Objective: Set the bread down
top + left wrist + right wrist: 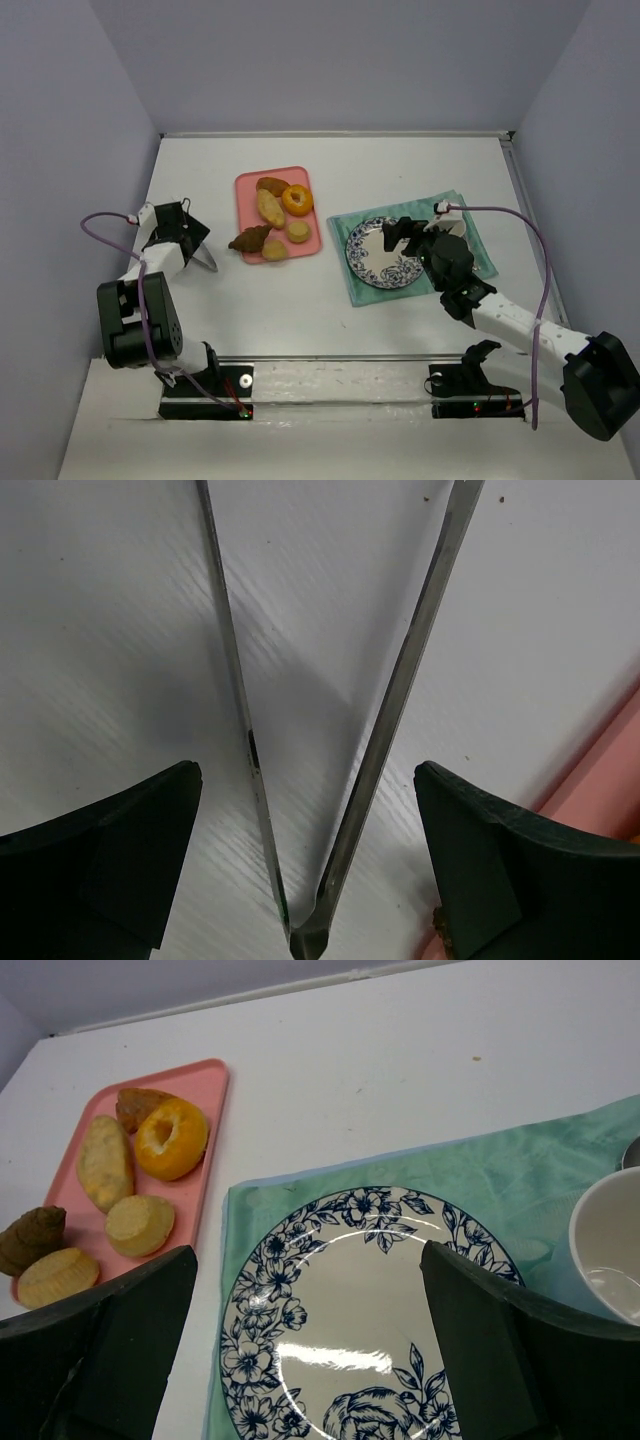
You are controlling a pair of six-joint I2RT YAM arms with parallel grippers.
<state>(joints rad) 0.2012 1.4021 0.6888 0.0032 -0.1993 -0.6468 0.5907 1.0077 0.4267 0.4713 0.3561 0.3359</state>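
No bread is on the plate yet; it all lies on the pink tray at the upper left, while the left claw and right claw both hang open.

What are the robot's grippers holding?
Nothing is held. The left gripper stands open around the thin metal tongs without touching them; the right gripper is open above the blue-flowered white plate.

I read bright, even overhead light in the top view, but the left wrist view is dim. Soft grey shadow beside tongs on table. White glare patch on plate centre. Top view sharp.
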